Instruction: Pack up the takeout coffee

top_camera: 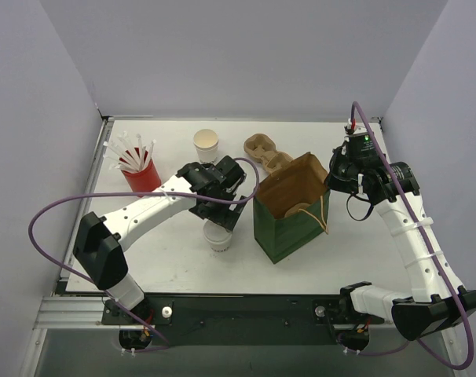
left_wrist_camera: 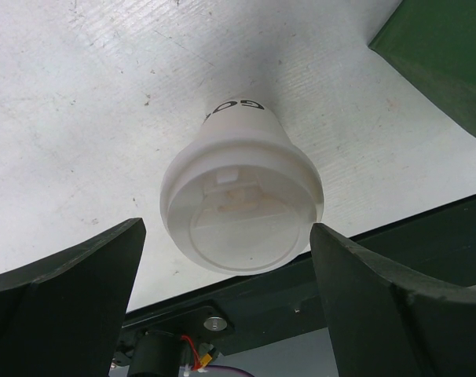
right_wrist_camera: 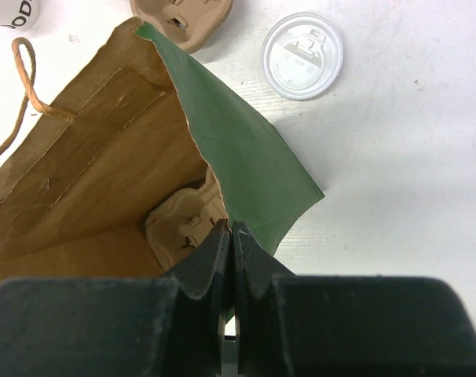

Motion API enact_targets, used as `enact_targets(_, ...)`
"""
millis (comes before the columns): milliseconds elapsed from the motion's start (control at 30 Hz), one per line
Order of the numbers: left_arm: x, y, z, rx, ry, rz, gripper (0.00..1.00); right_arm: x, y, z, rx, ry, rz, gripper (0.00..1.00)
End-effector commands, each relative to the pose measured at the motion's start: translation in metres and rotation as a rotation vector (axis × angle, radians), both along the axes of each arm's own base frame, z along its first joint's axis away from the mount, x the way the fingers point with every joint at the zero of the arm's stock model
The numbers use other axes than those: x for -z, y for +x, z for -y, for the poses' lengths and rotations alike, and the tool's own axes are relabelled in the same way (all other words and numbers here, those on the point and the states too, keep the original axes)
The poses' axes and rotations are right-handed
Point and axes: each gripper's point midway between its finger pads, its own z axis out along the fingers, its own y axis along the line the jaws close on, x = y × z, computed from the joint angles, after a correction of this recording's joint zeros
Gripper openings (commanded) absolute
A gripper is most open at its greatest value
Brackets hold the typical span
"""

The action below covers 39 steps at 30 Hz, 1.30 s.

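Item inspected: the takeout coffee (left_wrist_camera: 242, 196), a white paper cup with dark print, fitted with a white lid. It stands upright on the table (left_wrist_camera: 81, 118), near the front edge and just left of the green paper bag (right_wrist_camera: 238, 157).

Left gripper (left_wrist_camera: 226, 236): spread wide over the cup. Its fingers (left_wrist_camera: 73, 290) flank the lid on both sides with a gap showing only at the left one, so nothing is held.

Right gripper (right_wrist_camera: 234, 239): pinched tight on the bag's upper edge, holding the mouth open. A pulp carrier (right_wrist_camera: 183, 224) sits at the bottom of the bag.

Handling assessment: the cup is likely light and thin-walled, so it would dent under a hard squeeze. Whether it is filled cannot be told. The press-on lid may pop off if it is gripped itself. Recommended hold is across the paper wall just under the lid's flange, where the taper resists slipping, keeping the cup upright
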Motion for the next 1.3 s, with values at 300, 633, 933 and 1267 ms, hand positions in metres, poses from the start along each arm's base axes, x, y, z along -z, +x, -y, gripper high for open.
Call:
enact_targets(300, -0.009, -0.01, 0.008, 0.029, -0.041, 0.001, 0.98, 0.0, -0.005, 0.0, 0.002, 0.013, -0.007, 0.0)
enact_targets(633, 0.008, -0.009, 0.001, 0.013, 0.042, 0.002, 0.97, 0.003, -0.006, 0.001, 0.001, 0.006, -0.012, 0.0)
enact_targets(933, 0.019, -0.012, 0.002, 0.016, 0.052, -0.012, 0.97, 0.003, -0.005, 0.001, -0.002, 0.004, -0.014, 0.0)
enact_targets(1267, 0.019, -0.011, -0.001, 0.011, 0.075, -0.002, 0.9, 0.003, -0.005, 0.0, -0.002, 0.004, -0.013, 0.0)
